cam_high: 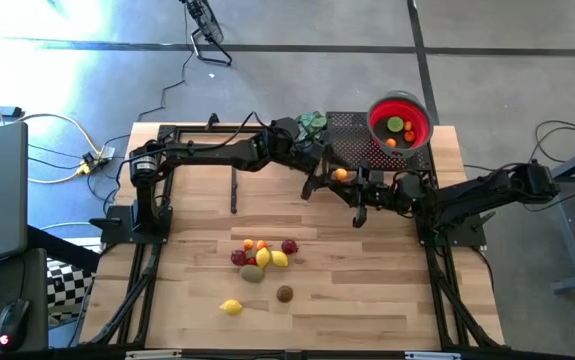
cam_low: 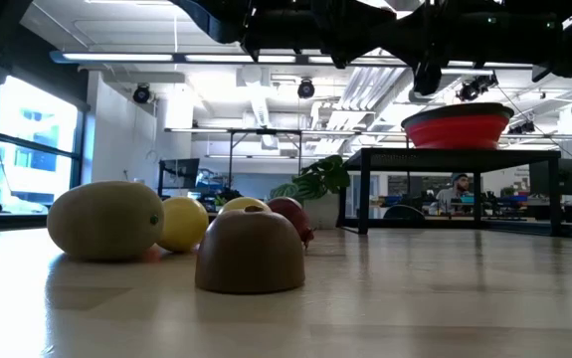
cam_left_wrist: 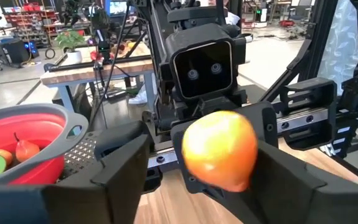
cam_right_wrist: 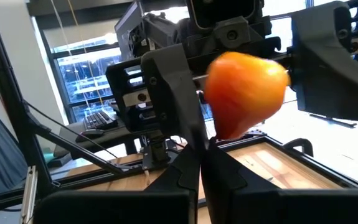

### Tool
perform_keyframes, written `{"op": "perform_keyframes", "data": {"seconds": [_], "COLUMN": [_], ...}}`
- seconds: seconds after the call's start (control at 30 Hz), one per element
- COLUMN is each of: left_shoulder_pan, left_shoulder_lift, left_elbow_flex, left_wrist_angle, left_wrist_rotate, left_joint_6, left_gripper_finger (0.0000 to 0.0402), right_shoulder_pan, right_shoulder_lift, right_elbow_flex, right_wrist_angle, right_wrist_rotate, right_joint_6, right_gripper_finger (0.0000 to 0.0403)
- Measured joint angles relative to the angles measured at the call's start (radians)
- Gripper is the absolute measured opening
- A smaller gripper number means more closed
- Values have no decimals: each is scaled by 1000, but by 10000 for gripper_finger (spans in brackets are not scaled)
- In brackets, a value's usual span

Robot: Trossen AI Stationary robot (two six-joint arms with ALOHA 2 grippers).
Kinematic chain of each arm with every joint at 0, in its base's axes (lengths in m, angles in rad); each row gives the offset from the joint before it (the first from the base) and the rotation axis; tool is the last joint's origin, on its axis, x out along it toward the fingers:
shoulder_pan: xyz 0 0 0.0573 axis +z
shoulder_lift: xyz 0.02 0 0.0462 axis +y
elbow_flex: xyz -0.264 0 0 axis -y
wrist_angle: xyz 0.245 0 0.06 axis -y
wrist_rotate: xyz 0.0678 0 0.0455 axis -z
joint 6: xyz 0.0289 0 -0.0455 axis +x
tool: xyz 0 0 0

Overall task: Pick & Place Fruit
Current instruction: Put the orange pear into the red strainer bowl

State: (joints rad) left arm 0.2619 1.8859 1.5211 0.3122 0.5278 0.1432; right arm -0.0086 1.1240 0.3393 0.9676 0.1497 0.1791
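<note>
- An orange fruit (cam_left_wrist: 220,151) is seen between the fingers of the left end effector (cam_high: 339,176), above the far part of the surface (cam_high: 367,290), beside the red bowl (cam_high: 400,122).
- Its long axis is roughly upright, the narrower end pointing down in the right wrist view.
- The left end effector's fingers (cam_left_wrist: 119,168) are spread wide; one finger is apart from the fruit, while contact on the other side cannot be told.
- The right end effector (cam_high: 362,210) is fully closed on the fruit's narrower end, holding it.
- Other fruits are clustered (cam_high: 263,255) near the surface's middle; a few lie in the red bowl.
</note>
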Motion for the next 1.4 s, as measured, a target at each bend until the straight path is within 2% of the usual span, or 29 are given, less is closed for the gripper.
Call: {"op": "perform_keyframes", "data": {"seconds": [0.2,0.47,1.4], "left_shoulder_pan": [0,0,0], "left_shoulder_lift": [0,0,0], "left_elbow_flex": [-1,23,23], "left_wrist_angle": [31,26,22], "left_wrist_rotate": [10,66,68], "left_joint_6": [2,-16,-18], "left_gripper_finger": [278,278,278], "right_shoulder_pan": [0,0,0], "right_shoulder_lift": [0,0,0], "right_elbow_flex": [0,0,0], "right_wrist_angle": [5,5,20], "right_wrist_rotate": [0,7,79], "right_joint_6": [0,0,-26], "right_gripper_finger": [3,4,4]}}
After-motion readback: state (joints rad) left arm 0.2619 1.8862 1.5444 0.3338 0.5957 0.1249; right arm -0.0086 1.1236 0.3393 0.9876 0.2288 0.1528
